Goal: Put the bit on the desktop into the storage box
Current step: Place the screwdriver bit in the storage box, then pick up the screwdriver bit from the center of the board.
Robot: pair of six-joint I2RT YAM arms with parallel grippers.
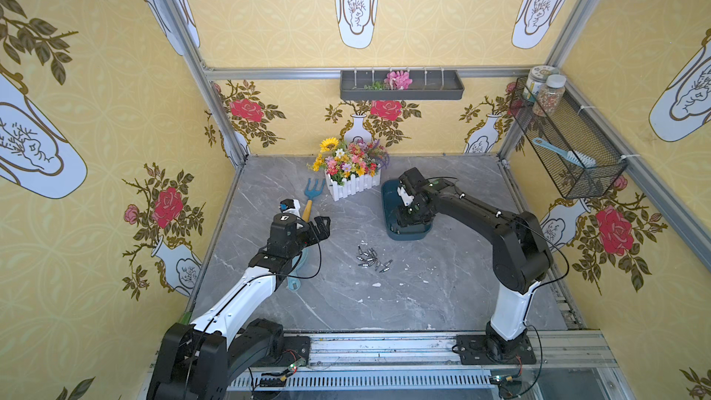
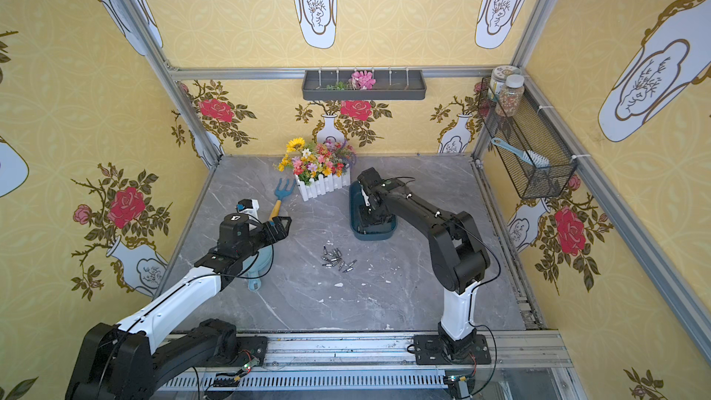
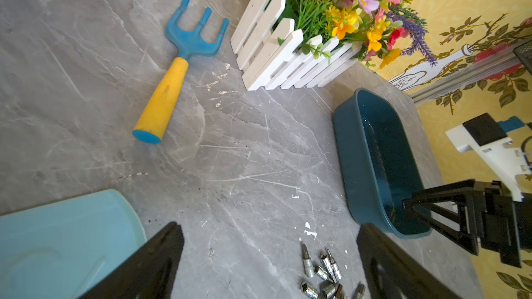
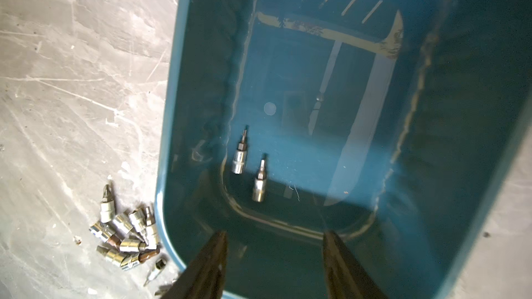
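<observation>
Right wrist view: large flat grey marble-look desktop (image 4: 72, 81) with thin white veins, dark teal plastic oblong storage box (image 4: 201, 96) sitting on it, right gripper (image 4: 275, 234) over the box's near end, jaws apart, nothing between them. Step in hand looks like the drop-off into the box. To do it well: lift straight up clear of the low wall before swinging out, so a finger can't hook the rim and drag the light tub. Next pick should probably be the outlying bit (image 4: 155, 268) at the pile's edge, not the tangled middle. Bits are small round steel and likely to roll, so close low across the thick socket end. Left gripper (image 3: 269, 225) is wide open and empty, hovering above the desktop, well apart from the box; best kept out of the right arm's path

Containers:
- black wire mesh basket (image 1: 569, 163) on the side wall: two clear jars, one pale blue brush
- long grey wall tray (image 1: 423, 94): pink flower, green sprigs
- storage box: two silver steel bits (image 4: 239, 156) side by side, not touching, rest of floor bare
- white picket-fence planter (image 1: 352, 188): mixed flowers, just beside the box's far end
- pale blue plastic scoop (image 3: 57, 240): visible part holds nothing

Pile of silver bits (image 1: 371, 257), roughly ten, lies on the desktop near the box's near end, not yet in
</observation>
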